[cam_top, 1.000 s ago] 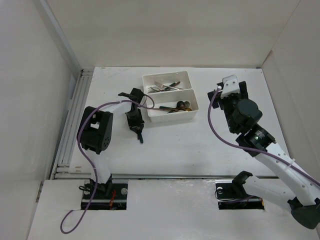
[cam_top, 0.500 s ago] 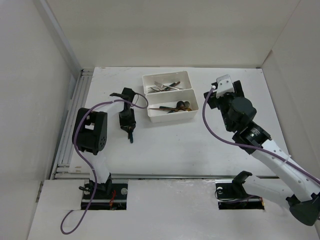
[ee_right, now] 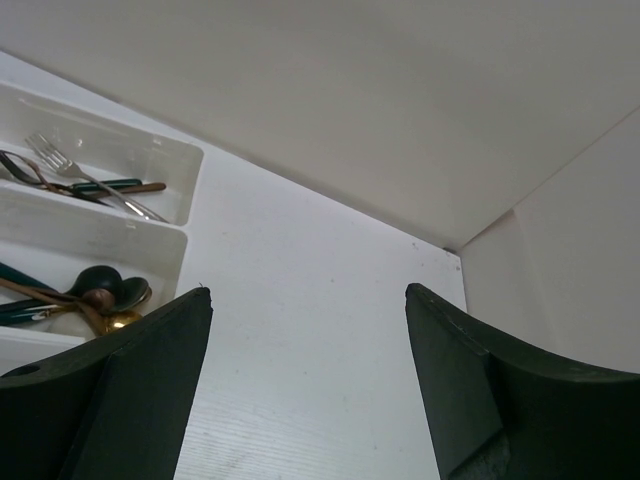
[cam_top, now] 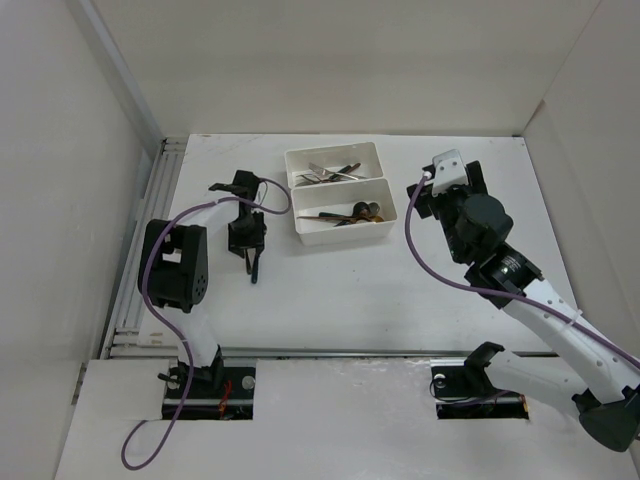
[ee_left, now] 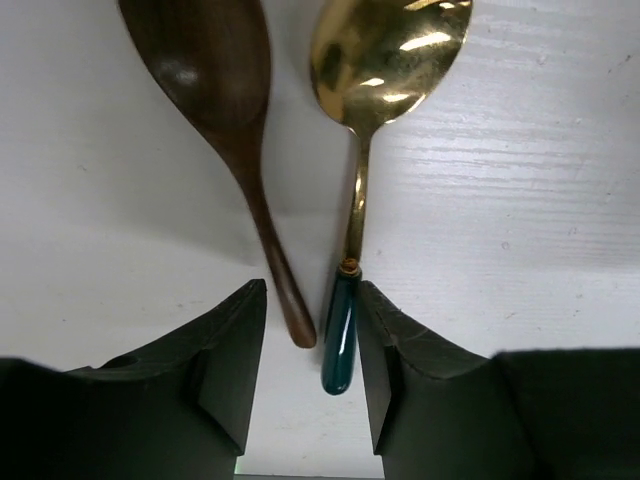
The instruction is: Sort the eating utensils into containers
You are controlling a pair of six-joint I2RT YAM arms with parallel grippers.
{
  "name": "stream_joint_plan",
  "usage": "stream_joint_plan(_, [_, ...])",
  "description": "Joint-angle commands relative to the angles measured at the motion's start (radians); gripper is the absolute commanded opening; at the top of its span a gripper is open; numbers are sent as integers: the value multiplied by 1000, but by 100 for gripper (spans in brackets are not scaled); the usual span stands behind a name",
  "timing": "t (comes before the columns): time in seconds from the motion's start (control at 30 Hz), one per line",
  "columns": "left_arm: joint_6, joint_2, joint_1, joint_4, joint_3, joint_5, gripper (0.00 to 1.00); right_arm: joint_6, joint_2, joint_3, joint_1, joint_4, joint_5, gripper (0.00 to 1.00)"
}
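A robot lab cell; bare white walls [cam_top: 330,60] box in a white desk [cam_top: 350,290]; purple cables [cam_top: 407,230] trail from two arms [cam_top: 540,310].

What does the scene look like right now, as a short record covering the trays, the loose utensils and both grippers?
far tray: forks inside
near tray: spoons inside
loose on table: gold spoon with green handle, dark brown spoon, side by side
left gripper: left of the trays, jaws apart, straddling both handle ends
right gripper: right of the trays, open wide, empty
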Motion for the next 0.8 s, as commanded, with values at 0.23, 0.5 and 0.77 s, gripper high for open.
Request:
stream_joint_plan(0.23, [36,-46,83,6,60,-37,35,23,-31,45,8,19,-8,83])
stream_joint_plan(0.5, [59,-23,83,41,50,-31,35,23,-22,54,8,19,-8,83])
stream_joint_plan(0.77, [69,-34,83,41,38,-3,35,23,-13,54,8,19,-8,83])
